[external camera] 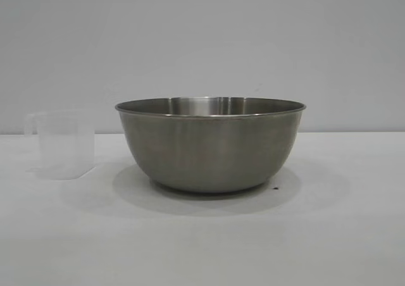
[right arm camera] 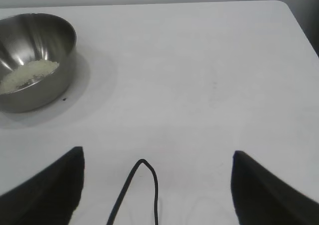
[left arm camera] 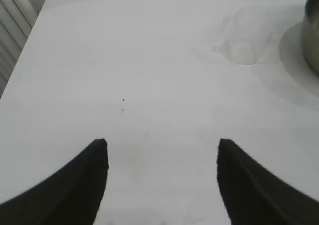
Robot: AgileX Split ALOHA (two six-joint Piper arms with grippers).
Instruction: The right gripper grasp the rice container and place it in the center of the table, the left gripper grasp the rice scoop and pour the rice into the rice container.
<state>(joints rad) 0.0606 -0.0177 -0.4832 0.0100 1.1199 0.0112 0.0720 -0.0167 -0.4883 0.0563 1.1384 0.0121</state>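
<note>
The rice container, a big steel bowl, stands on the white table in the middle of the exterior view. In the right wrist view the rice container holds a pale heap of rice. The rice scoop, a translucent cup, stands upright just left of the bowl; the left wrist view shows the rice scoop faintly, beside the container's edge. My left gripper is open over bare table, well short of the scoop. My right gripper is open too, away from the bowl, nothing between its fingers.
A thin black cable loops between the right fingers. The table's rounded corner lies beyond the right gripper. Along the table's edge beside the left gripper runs a ribbed light surface. Neither arm shows in the exterior view.
</note>
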